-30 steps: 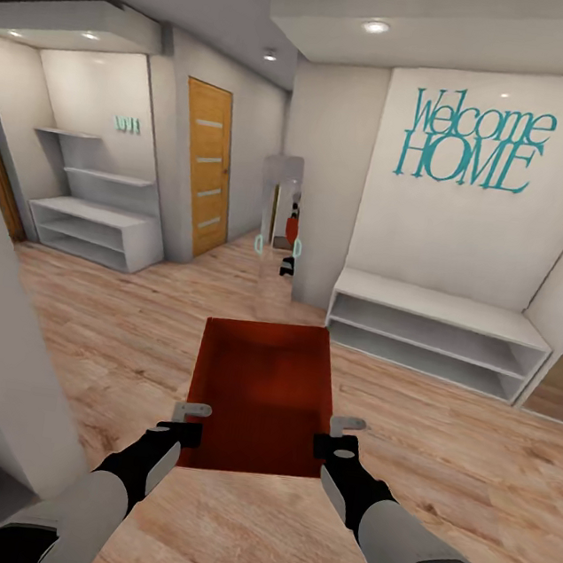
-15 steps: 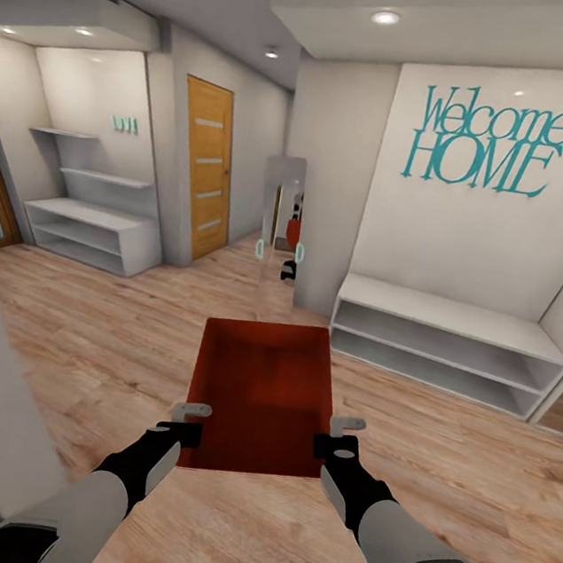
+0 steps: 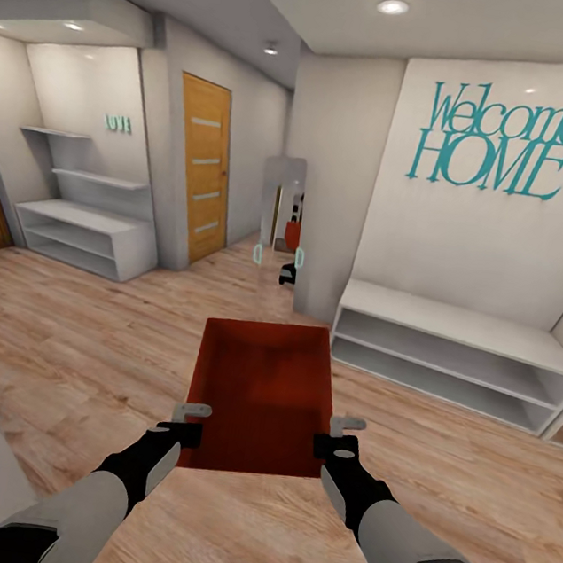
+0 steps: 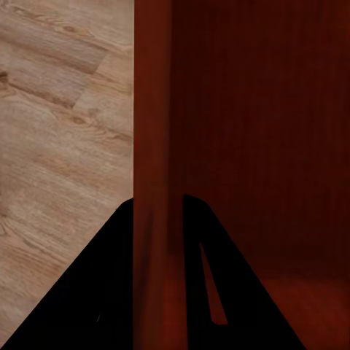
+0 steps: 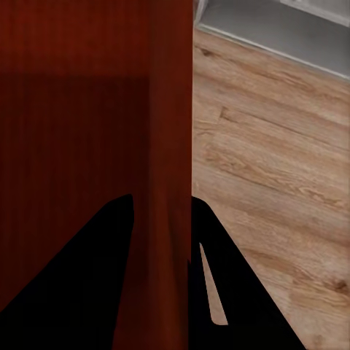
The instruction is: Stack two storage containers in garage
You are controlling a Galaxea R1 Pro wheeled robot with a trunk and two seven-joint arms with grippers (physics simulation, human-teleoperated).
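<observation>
bright even indoor light from recessed ceiling spots (image 3: 392, 7), soft shadows, walls lean at the edges, wrist views dim and kinda smeary

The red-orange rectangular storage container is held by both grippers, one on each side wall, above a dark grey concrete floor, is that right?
Not quite. The red-orange rectangular storage container is held by the left gripper and right gripper, one on each side wall, but above a light wood-plank floor, not concrete. The head view shows it, and both wrist views show planks beside the walls.
</observation>
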